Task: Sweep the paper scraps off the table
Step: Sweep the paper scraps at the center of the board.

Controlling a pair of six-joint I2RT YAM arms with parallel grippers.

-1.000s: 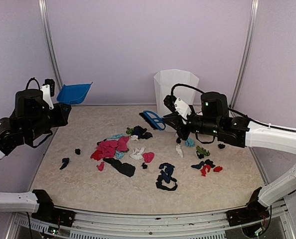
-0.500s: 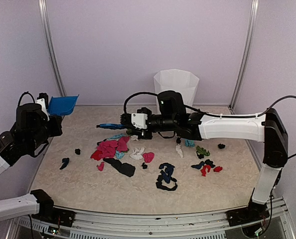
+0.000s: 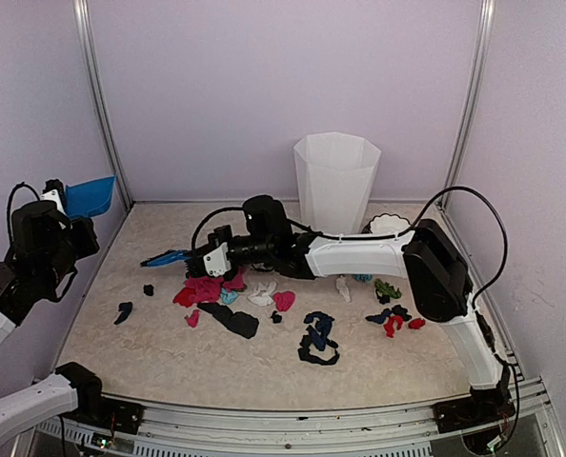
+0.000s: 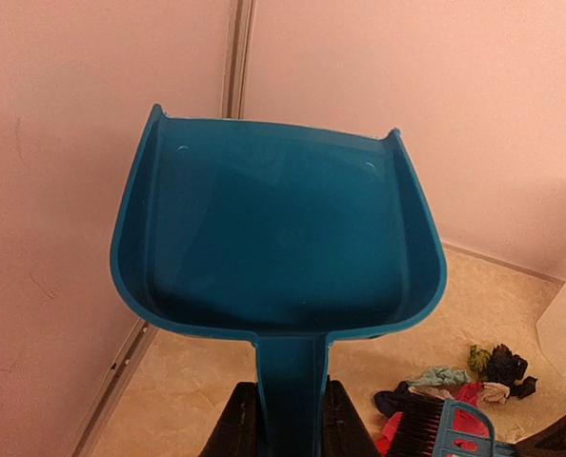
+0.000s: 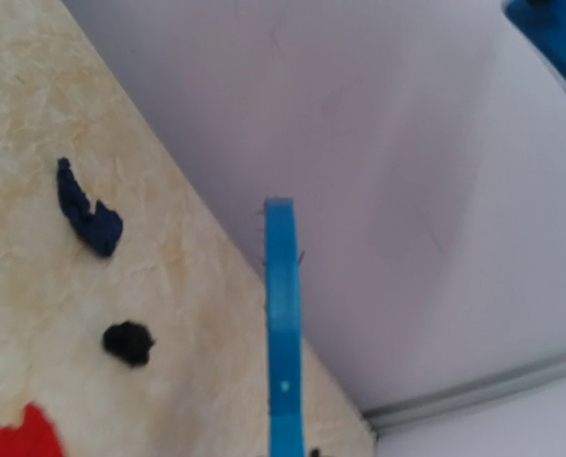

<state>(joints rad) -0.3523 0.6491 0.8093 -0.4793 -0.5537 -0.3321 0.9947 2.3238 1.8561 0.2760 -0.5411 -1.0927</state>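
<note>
Lilac walls (image 3: 216, 86) are enclosing a beige marbled surface (image 3: 169, 367).

**Far left.** The left pincer (image 4: 288, 424) is closing its fingers on the handle of a blue dustpan (image 4: 278, 238). It is holding the pan in the air beside the left wall, well apart from the surface.

**Left of centre.** Two black scraps (image 3: 123, 310) are lying on the surface, apart from the main heap. The right pincer (image 3: 197, 259) is gripping a blue brush (image 3: 165, 257), with the right arm (image 3: 359, 252) stretching across from the right side. The brush is pointing left, just beside the pink heap. Its bristles are not touching the surface. The right wrist view is showing the brush edge-on, with two dark bits lying on the surface to one side of it.

**Centre.** Most scraps are lying in a loose heap of pink, red, teal and white. A black strip is lying on its near side, and a dark blue tangle is lying further right.

**Right.** Green, red and black bits are lying scattered under the right arm. A white bin (image 3: 336, 176) is standing at the back wall. A white bowl (image 3: 390, 225) is sitting just right of it, partly hidden behind the arm.
</note>
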